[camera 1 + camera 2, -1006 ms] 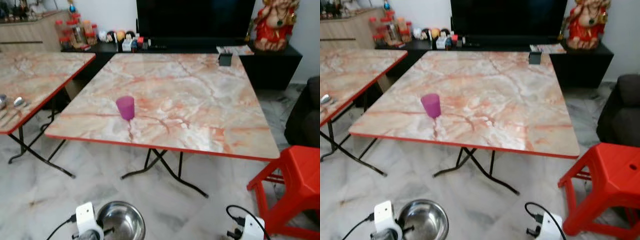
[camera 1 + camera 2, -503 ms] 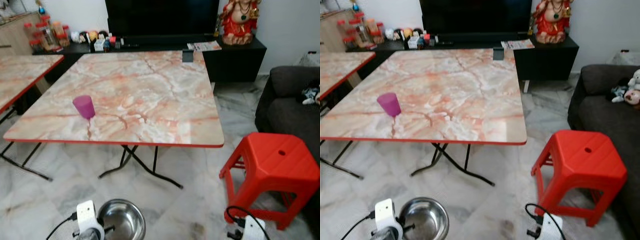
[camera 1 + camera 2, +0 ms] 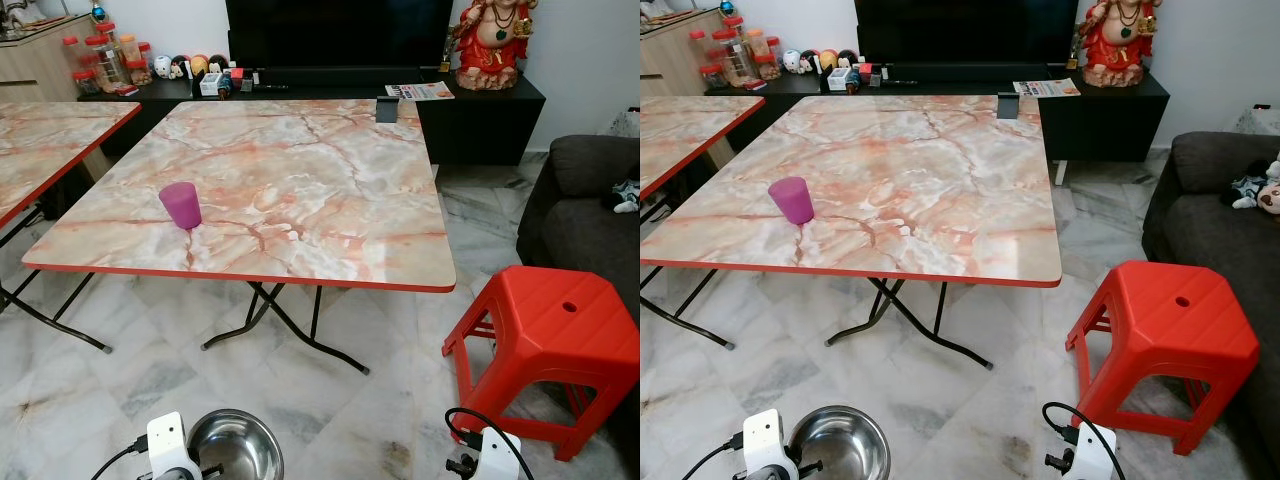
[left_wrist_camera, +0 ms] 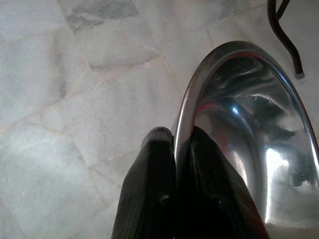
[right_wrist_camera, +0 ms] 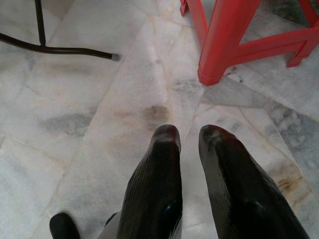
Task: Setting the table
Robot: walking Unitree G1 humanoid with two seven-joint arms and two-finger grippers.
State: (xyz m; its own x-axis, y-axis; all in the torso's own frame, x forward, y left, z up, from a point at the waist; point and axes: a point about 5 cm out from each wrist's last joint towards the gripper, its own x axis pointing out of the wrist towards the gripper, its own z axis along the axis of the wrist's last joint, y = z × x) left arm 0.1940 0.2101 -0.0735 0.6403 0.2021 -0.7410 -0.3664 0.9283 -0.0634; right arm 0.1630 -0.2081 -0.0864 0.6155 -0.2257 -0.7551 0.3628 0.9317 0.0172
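Observation:
A steel bowl [image 3: 235, 448] hangs low over the marble floor in front of me. My left gripper [image 4: 175, 137] is shut on its rim, one finger inside and one outside. A purple cup [image 3: 180, 205] stands upright near the front left of the marble-patterned folding table [image 3: 330, 170] with a red edge. My right gripper [image 5: 189, 135] hangs over the floor near the red stool's leg [image 5: 219, 45], with a narrow gap between its fingers and nothing in it.
A red plastic stool [image 3: 555, 330] stands right of the table. A dark sofa [image 3: 590, 210] lies further right. A second marble table [image 3: 50, 140] is at the left. A black TV cabinet [image 3: 470, 110] runs along the wall. A small dark object [image 3: 387, 109] sits on the table's far edge.
The camera has swung right and then a little back, so the stool and sofa came more fully into view. The bowl stays held in my left gripper. The cup has not moved.

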